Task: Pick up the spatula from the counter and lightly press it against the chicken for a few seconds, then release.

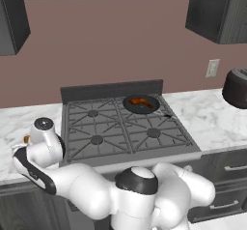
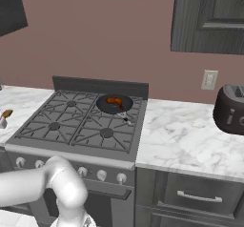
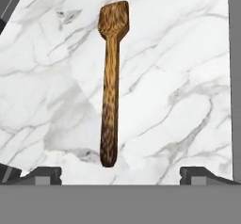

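Observation:
A wooden spatula (image 3: pixel 110 84) lies flat on the white marble counter (image 3: pixel 179 53), blade far from me and handle end near me. My gripper (image 3: pixel 122 175) hangs over it, open wide, its two dark fingertips (image 3: pixel 43 174) either side of the handle end and not touching it. In the left base view my white hand (image 1: pixel 44 139) is over the counter left of the stove, with a bit of the spatula (image 1: pixel 26 139) peeking out beside it. The browned chicken (image 1: pixel 140 101) lies in a dark pan (image 1: pixel 150 107) on the back right burner, also seen from the right as chicken (image 2: pixel 114 100) in the pan (image 2: pixel 106 106).
The grey gas stove (image 1: pixel 96 127) with raised grates lies between the spatula and the pan. A dark toaster (image 2: pixel 231 109) stands at the right on the marble counter (image 2: pixel 181 135). Dark wall cabinets (image 2: pixel 209 16) hang above. A grey strip (image 3: pixel 234 77) borders the counter in the hand view.

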Robot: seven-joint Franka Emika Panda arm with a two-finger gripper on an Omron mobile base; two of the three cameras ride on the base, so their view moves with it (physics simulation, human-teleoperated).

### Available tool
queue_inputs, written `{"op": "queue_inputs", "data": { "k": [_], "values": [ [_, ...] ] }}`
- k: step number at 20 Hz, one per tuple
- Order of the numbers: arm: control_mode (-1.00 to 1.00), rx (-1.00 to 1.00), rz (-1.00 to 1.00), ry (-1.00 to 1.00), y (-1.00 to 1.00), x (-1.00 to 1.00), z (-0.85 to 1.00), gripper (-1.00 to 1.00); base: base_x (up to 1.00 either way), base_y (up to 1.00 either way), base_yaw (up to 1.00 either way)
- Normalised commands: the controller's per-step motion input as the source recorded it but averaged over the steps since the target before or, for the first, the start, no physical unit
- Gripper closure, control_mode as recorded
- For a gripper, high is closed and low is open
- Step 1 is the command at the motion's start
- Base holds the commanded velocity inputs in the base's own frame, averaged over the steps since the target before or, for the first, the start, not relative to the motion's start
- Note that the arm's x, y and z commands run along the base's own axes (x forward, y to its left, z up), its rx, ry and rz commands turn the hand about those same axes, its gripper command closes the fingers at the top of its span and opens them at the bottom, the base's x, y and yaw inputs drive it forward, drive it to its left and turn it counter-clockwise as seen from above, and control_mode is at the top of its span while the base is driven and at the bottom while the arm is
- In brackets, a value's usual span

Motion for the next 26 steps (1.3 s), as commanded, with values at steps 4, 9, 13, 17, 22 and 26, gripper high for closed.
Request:
{"op": "queue_inputs", "data": {
  "k": [4, 9, 13, 17, 22, 26],
  "values": [
    [-1.00, 0.00, 0.00, 0.01, 0.17, 0.16, -0.15, -1.00, 0.00, 0.00, 0.00],
    [-1.00, 0.00, 0.00, 0.02, 0.15, 0.12, -0.18, -1.00, 0.00, 0.00, 0.00],
    [-1.00, 0.00, 0.00, 0.03, 0.12, 0.09, -0.24, -1.00, 0.00, 0.00, 0.00],
    [-1.00, 0.00, 0.00, 0.03, 0.12, 0.04, -0.26, -1.00, 0.00, 0.00, 0.00],
    [-1.00, 0.00, 0.00, 0.01, 0.08, 0.06, -0.17, -1.00, 0.00, 0.00, 0.00],
    [-1.00, 0.00, 0.00, 0.00, 0.09, 0.10, -0.16, -1.00, 0.00, 0.00, 0.00]
  ]
}}
